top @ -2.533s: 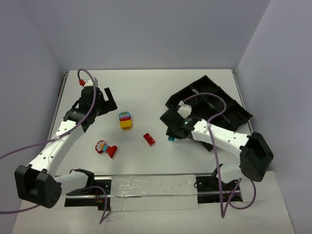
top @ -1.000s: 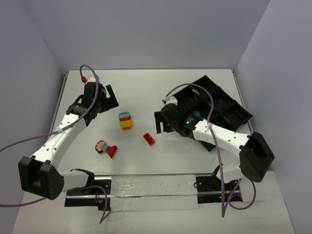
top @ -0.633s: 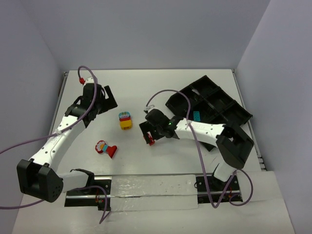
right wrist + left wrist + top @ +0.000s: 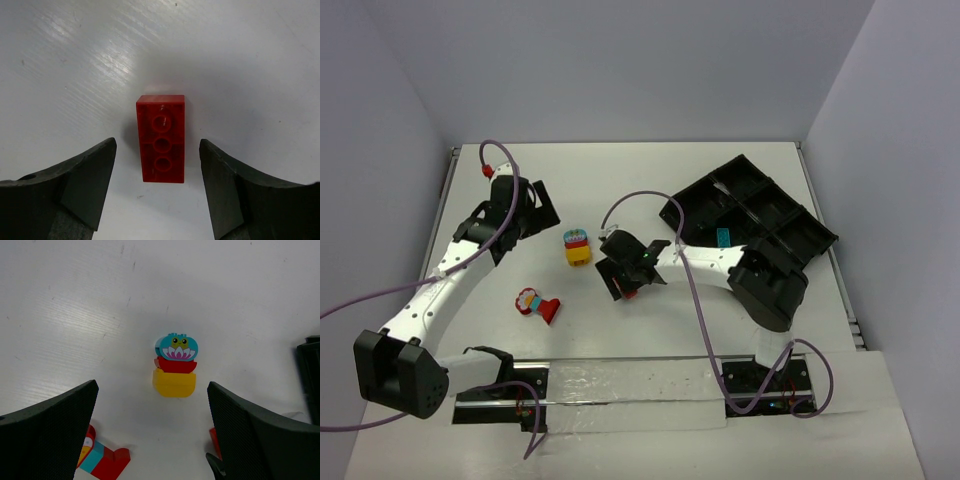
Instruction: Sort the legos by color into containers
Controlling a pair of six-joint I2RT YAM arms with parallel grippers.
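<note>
Legos were mid-sort: the right gripper point(image 4: 157, 150) had swung away from the black divided tray point(image 4: 798, 240) at the right of the overhead frame to the centre of the table point(image 4: 620, 180). It now hung with its jaws apart on either side of a single red brick point(image 4: 161, 125), a clear gap on both sides, holding nothing. That brick lay flat, hollow underside up, in the middle of the right wrist frame. A cyan brick point(image 4: 723, 237) now sat in one tray compartment, so by my reading one drop was done and the red pick came next. The left gripper point(image 4: 152, 387), jaws wide and empty, hovered above a stacked clump point(image 4: 175, 365) of cyan frog piece, red and yellow, left of centre overhead. A second mixed clump point(image 4: 537, 305) lay at lower left. Nothing blocked the red brick, though the stacked clump sat near, to the right gripper's upper left. The way back to the tray ran along the arm's own forearm and purple cable point(image 4: 640, 195).
</note>
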